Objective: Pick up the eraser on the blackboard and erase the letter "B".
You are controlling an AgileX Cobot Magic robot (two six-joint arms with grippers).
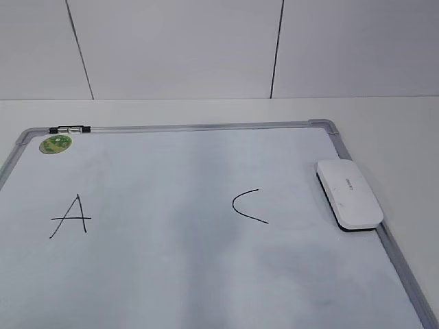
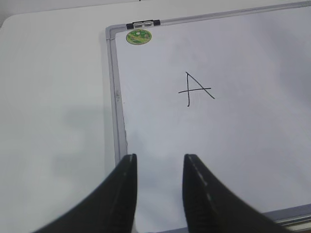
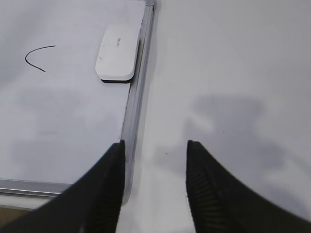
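The blackboard (image 1: 206, 274) is a white dry-erase board with a grey frame, lying flat on the table. On it I see a black "A" (image 1: 70, 216) at the left and a black "C" (image 1: 248, 205) right of the middle; no letter "B" shows between them. The white eraser (image 1: 348, 194) lies on the board's right edge, partly over the frame; it also shows in the right wrist view (image 3: 116, 53). My left gripper (image 2: 159, 160) is open and empty above the board's near left edge. My right gripper (image 3: 154, 145) is open and empty above the board's right frame, well short of the eraser. Neither gripper shows in the exterior view.
A round green sticker (image 1: 55, 143) and a black-and-silver clip (image 1: 69, 129) sit at the board's far left corner. The white table (image 1: 405, 137) extends to the right of the board, and a white panelled wall (image 1: 206, 48) stands behind.
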